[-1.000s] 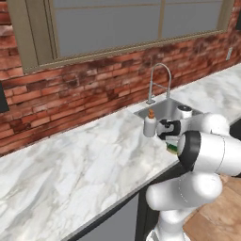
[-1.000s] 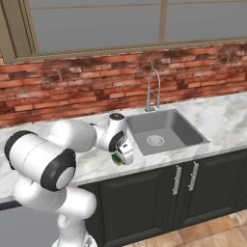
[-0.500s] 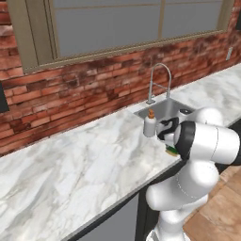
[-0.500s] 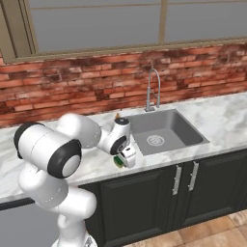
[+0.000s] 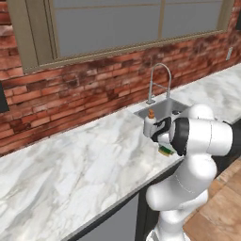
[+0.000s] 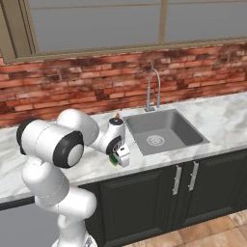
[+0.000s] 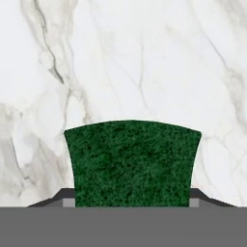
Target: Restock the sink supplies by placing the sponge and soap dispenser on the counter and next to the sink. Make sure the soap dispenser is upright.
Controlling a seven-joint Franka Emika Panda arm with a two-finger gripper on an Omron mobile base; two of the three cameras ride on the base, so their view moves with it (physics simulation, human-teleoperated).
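I see the counter (image 6: 226, 118), veined white marble over dark cabinets, running along the red brick wall (image 6: 72, 91) under the window (image 6: 96, 24). The steel sink (image 6: 166, 130) is set into it right of my arm, with the arched chrome faucet (image 6: 153, 89) at its far edge. The soap dispenser (image 5: 148, 125) stands upright on the counter just left of the sink, its orange pump on top. My gripper (image 6: 116, 158) hangs low over the counter's near edge, in front of the dispenser. The sponge (image 7: 132, 161) sits between the two finger tips, green face toward the hand camera, marble behind it. The claw is pinching the sponge from both sides. From the left base view, I can see its green and yellow edge showing under the wrist.
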